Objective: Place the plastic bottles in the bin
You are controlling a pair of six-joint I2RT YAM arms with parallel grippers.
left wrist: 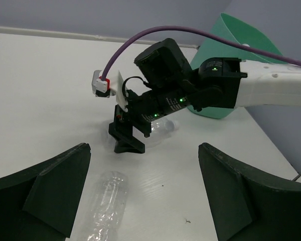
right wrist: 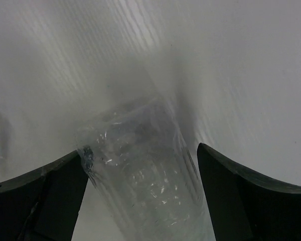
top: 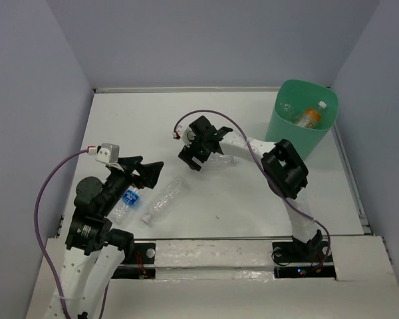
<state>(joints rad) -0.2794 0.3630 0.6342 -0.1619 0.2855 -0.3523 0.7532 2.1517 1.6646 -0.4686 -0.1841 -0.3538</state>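
My right gripper is open and lowered around a clear plastic bottle lying mid-table. In the right wrist view that bottle sits between my fingers; the left one touches it and the right one stands a little off. My left gripper is open and empty. A clear crushed bottle lies just in front of it, low left between the jaws in the left wrist view. A blue-labelled bottle lies under the left arm. The mint-green bin at the far right holds an orange-labelled bottle.
The left wrist view shows the right gripper on its bottle, with the bin behind it. A purple cable loops over the right wrist. Grey walls close in the table at the back and both sides.
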